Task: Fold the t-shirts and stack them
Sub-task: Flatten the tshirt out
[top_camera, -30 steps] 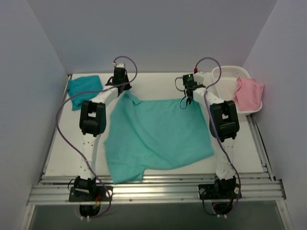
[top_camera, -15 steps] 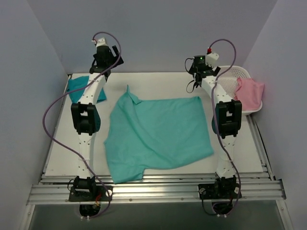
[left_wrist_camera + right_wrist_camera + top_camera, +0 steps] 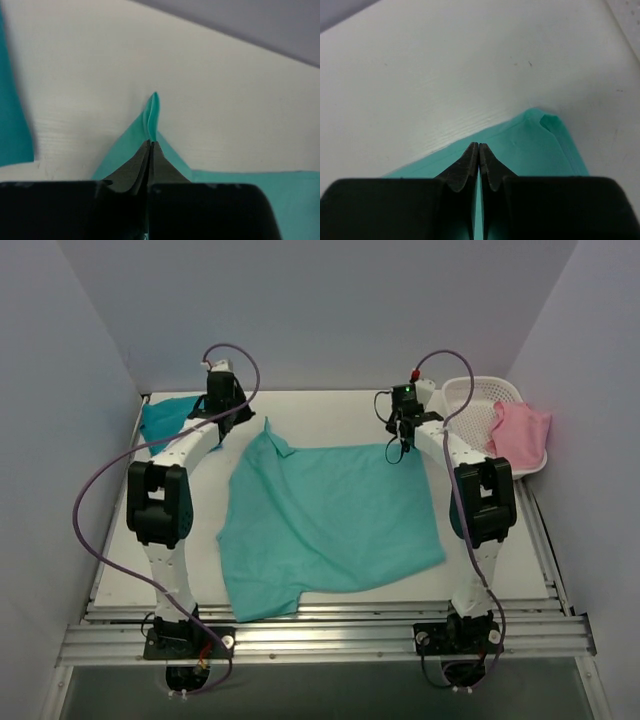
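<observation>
Left wrist view: the left gripper has its black fingers pressed together with no gap. Their tips meet at the foot of a small upright peak in the plain light mint-green cloth t-shirt. Whether any cloth is caught between them cannot be told. The darker teal-blue cloth t-shirt shows to the left of the mint shirt, apart from it on the white table.

Right wrist view: the right gripper is likewise fully closed, its tips at the mint shirt's far edge, just left of a curled corner. A grip on the cloth cannot be made out.

Top view: the mint shirt lies spread out. The teal shirt sits beyond its far left corner. A white plastic basket stands off its far right corner, with a pink cloth draped over the rim. Each gripper is at a far corner of the mint shirt.
</observation>
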Tool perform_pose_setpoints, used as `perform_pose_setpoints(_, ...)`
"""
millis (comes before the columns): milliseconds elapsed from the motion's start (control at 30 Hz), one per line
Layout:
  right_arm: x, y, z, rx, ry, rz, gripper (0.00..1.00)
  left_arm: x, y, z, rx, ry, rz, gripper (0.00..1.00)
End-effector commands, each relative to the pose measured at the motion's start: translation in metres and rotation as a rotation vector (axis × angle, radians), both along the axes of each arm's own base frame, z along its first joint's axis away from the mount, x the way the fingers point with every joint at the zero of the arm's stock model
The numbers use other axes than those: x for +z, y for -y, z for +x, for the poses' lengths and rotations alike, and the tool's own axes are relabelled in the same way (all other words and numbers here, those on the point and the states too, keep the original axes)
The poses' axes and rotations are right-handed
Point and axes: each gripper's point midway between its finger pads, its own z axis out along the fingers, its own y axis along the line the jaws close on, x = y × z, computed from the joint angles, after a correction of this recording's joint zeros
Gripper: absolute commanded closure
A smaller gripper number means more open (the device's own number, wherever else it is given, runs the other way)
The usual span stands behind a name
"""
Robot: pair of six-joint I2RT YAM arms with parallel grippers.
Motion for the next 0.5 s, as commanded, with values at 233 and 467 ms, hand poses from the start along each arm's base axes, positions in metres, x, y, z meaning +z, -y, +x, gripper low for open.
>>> perform_pose_setpoints(233,-0.08,0.002,-0.016,0.006,-0.155,0.026,1.0,-0.074,0.033,-0.013,-0.07,-0.108,-0.016,0.98)
perform_pose_setpoints(467,-0.113,0.002,0.002,-0.015,-0.191,0.034,1.0,-0.103,0.035,-0.005,-0.076,-0.139,-0.015,0.98)
